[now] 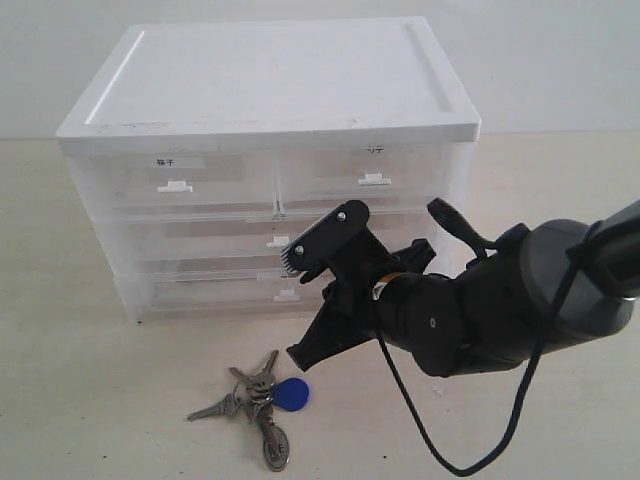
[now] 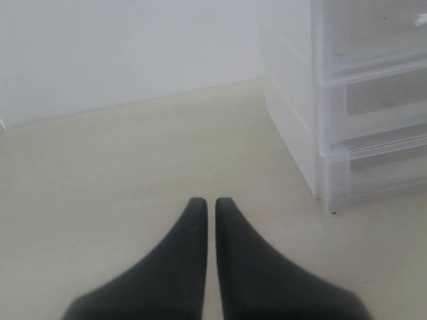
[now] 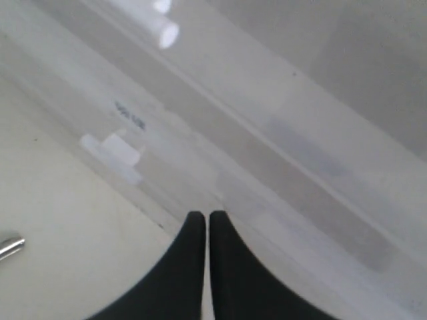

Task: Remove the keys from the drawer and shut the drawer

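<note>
The keys (image 1: 255, 400), silvery with a round blue fob (image 1: 292, 394), lie on the table in front of the white drawer cabinet (image 1: 270, 110). Its bottom drawer still sticks out a little; the others look pushed in. My right gripper (image 1: 298, 355) is shut with nothing in it, its tips low by the bottom drawer's front (image 1: 230, 292), just right of that drawer's handle (image 1: 287, 295). In the right wrist view the shut gripper (image 3: 206, 215) points at the drawer front, the handle (image 3: 113, 150) lies off to one side, and a key tip (image 3: 10, 245) shows at the edge. My left gripper (image 2: 208, 200) is shut and empty over bare table.
The cabinet's side wall (image 2: 347, 100) stands near the left gripper. The right arm's black cable (image 1: 470, 465) loops down onto the table (image 1: 90, 380) right of the keys. A pale wall rises behind the cabinet.
</note>
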Action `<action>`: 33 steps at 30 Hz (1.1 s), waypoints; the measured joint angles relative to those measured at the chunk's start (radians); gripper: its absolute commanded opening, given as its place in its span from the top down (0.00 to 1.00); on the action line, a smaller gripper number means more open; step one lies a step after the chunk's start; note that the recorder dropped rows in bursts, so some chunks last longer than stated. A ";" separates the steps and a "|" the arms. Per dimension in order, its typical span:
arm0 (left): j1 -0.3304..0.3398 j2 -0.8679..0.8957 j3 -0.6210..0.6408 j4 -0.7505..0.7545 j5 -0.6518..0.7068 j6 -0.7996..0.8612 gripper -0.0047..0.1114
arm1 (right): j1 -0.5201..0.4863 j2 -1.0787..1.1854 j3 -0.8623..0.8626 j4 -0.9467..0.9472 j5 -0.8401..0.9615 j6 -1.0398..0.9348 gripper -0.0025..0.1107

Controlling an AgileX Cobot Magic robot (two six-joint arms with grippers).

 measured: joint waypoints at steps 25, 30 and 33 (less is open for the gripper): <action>0.000 0.000 0.000 0.002 0.000 0.000 0.92 | 0.017 -0.121 -0.001 -0.048 0.253 0.013 0.98; 0.000 0.000 0.000 0.002 0.000 0.000 0.92 | 0.129 -0.157 -0.001 -0.056 0.401 0.013 0.98; 0.000 0.000 0.000 0.002 0.000 0.000 0.92 | 0.224 -0.151 -0.004 -0.064 0.426 0.013 0.98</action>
